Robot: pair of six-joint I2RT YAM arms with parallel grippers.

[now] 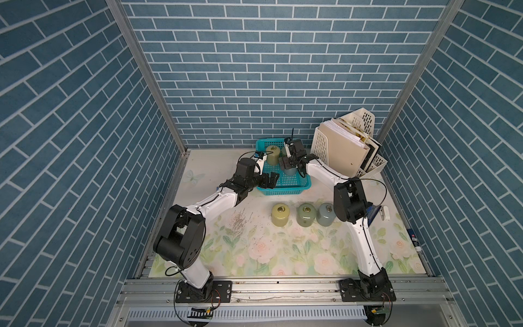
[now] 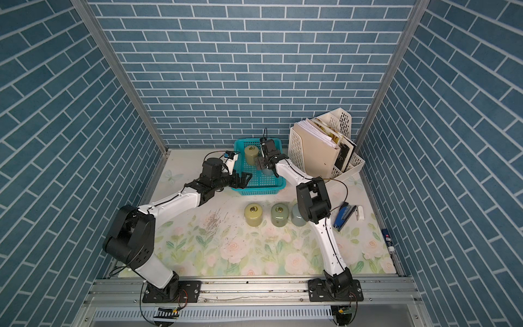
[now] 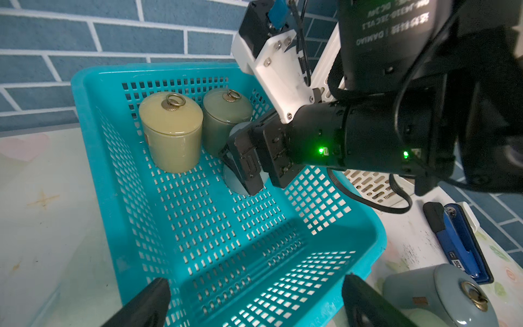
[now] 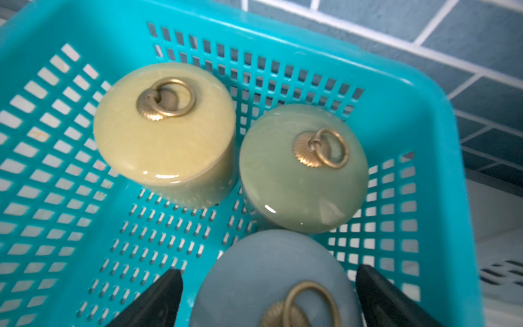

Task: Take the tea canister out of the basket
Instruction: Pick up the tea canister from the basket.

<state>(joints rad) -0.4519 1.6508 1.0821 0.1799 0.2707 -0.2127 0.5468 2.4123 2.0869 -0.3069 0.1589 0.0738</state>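
Observation:
The teal basket (image 1: 283, 192) (image 2: 257, 192) stands at the back of the table. Three tea canisters with brass ring lids are inside it: a yellow-green one (image 4: 164, 127) (image 3: 172, 133), a green one (image 4: 302, 170) (image 3: 223, 119) and a grey-blue one (image 4: 268, 271). My right gripper (image 4: 271, 300) (image 1: 290, 165) reaches down into the basket. It is open, with a finger on each side of the grey-blue canister and a gap showing at both fingers. My left gripper (image 3: 254, 305) (image 1: 270, 179) is open at the basket's front left corner, above the basket rim.
Three more canisters, yellow (image 1: 280, 215), green (image 1: 305, 214) and grey-blue (image 1: 327, 214), stand in a row in front of the basket. A cream file holder (image 1: 348, 147) full of papers stands right of it. A blue stapler (image 2: 343, 216) and a white item (image 2: 360, 212) lie at the right.

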